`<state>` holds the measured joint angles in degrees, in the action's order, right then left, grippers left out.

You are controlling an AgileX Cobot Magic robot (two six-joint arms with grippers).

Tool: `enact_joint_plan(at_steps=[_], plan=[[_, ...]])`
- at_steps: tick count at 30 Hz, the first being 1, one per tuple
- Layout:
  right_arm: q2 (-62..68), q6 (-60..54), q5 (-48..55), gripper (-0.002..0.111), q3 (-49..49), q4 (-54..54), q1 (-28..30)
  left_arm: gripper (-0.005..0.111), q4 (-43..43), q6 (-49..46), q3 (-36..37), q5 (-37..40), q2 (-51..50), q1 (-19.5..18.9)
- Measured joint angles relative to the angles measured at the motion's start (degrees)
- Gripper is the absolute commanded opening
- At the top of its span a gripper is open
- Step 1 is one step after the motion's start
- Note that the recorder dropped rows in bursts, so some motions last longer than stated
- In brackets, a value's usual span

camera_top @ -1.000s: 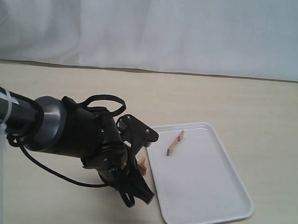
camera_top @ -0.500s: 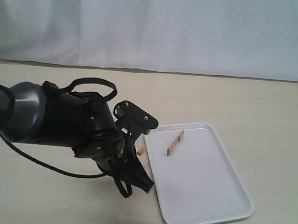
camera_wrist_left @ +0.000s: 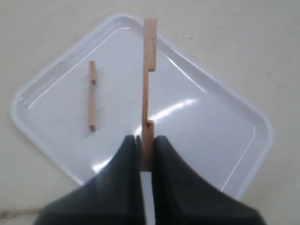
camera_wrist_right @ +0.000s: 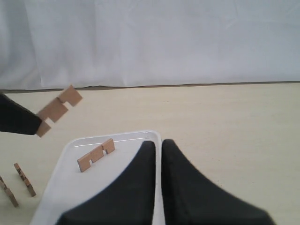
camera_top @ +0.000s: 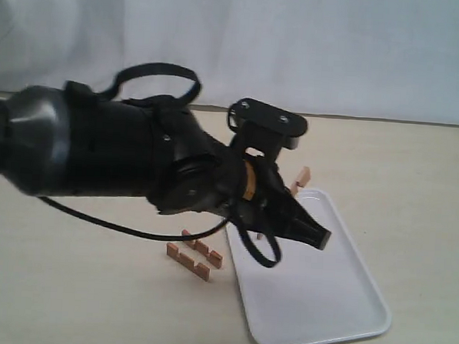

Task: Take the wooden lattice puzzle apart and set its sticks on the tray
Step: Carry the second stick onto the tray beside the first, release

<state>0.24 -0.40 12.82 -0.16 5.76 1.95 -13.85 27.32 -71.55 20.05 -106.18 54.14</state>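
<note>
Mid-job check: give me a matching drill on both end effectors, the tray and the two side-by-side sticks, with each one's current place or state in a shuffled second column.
Column one:
1. left end effector
2. right end effector
3. tray
4. pair of sticks

Column two:
a. shut, holding nothing
b. lying on the table beside the tray
c. shut on the held stick
d. carries one loose stick

Pairs: 1-c, 2-a, 3-d, 4-b.
</note>
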Motion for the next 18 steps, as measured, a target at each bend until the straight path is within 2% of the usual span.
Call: enact_joint_plan(at_steps=[3,7,14,18], plan=[[0.0,0.0,0.0,0.005,0.0,0.0,0.0,0.0,0.47,0.0,-12.81,7.97,-10.22,2.81],[0.0,0.0,0.0,0.005,0.0,0.0,0.0,0.0,0.47,0.0,-22.93,16.5,-19.84,3.1],[0.0,0.0,0.0,0.005,0.0,0.0,0.0,0.0,-1.28,0.29,-26.42,18.92,-24.79,3.1],[0.0,0.0,0.0,0.005,0.0,0.0,0.0,0.0,-2.14,0.9,-26.81,19.5,-25.01,1.41]])
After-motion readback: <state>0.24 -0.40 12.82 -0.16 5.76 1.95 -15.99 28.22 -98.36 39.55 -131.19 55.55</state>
